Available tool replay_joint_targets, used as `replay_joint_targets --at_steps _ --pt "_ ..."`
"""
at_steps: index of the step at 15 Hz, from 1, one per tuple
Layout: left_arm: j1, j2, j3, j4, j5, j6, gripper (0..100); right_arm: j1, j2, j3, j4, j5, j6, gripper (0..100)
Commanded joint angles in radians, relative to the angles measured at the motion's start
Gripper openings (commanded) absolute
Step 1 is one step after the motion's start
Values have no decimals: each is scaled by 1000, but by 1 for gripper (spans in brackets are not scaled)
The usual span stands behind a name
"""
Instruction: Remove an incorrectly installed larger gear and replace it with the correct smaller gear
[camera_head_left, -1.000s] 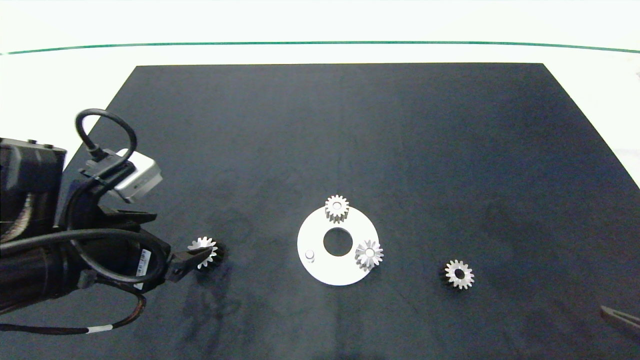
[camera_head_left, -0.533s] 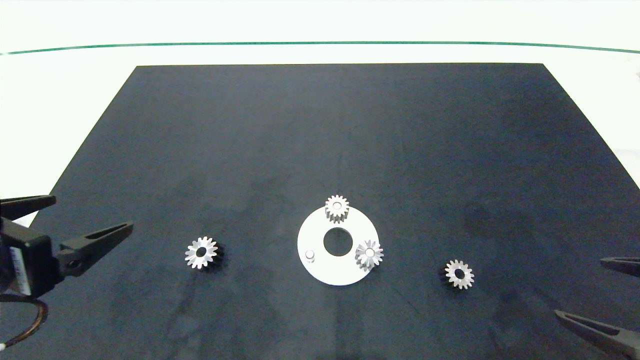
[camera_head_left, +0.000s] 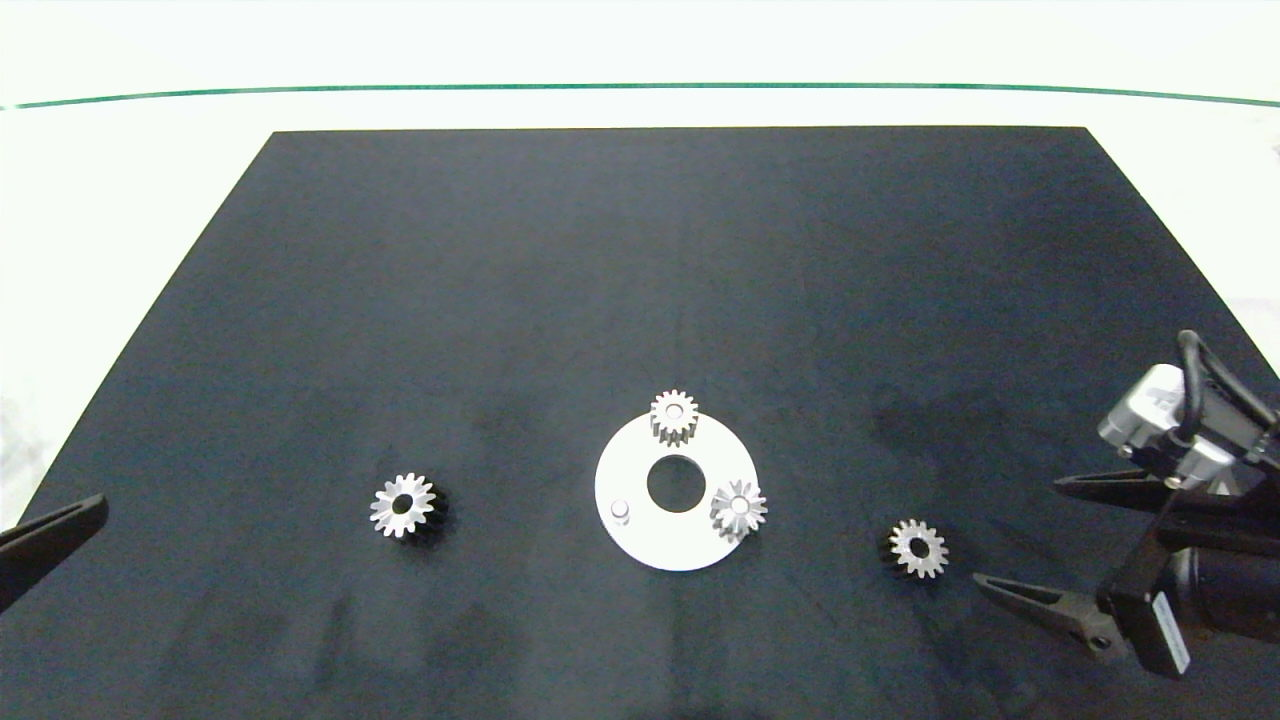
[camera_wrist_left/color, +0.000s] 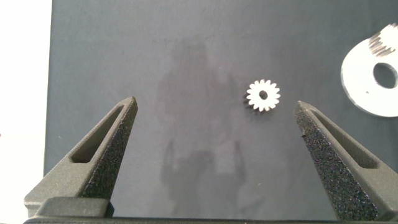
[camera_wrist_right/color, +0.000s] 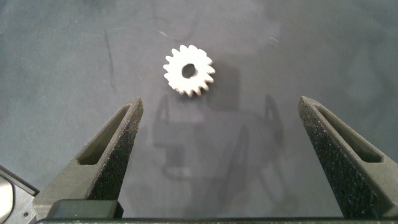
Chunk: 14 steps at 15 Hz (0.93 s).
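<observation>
The right gripper (camera_head_left: 1040, 545) was held wide apart just right of the smaller gear (camera_head_left: 918, 548). The larger gear (camera_head_left: 403, 505) lay far left, near the spread-open left gripper (camera_wrist_left/color: 214, 134). The gear could be knocked away if one finger was lowered onto its teeth.

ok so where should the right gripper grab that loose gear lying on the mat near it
Probably across its toothed rim, coming straight down from above. The smaller gear lies flat on the black mat with open space all round, and the open right gripper already sits beside it. Its centre hole looks too narrow for a finger.
</observation>
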Motion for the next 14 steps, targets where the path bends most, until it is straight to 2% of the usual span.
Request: replay_joint_targets --at_steps 1,4,7,12,14 --pt "-6 -77 31 2 2 -4 100 67 118 -10 -43 -35 -3 100" --pt "-6 -113 66 1 0 -2 100 90 199 -8 -115 -67 -1 100" --pt "-6 -132 66 1 0 -2 100 123 240 -7 -147 -92 -1 100" --pt "-6 -159 68 2 2 -4 100 136 270 -5 -152 -105 3 100" --pt "-6 -166 68 4 2 -4 100 132 271 -5 -152 -110 3 96"
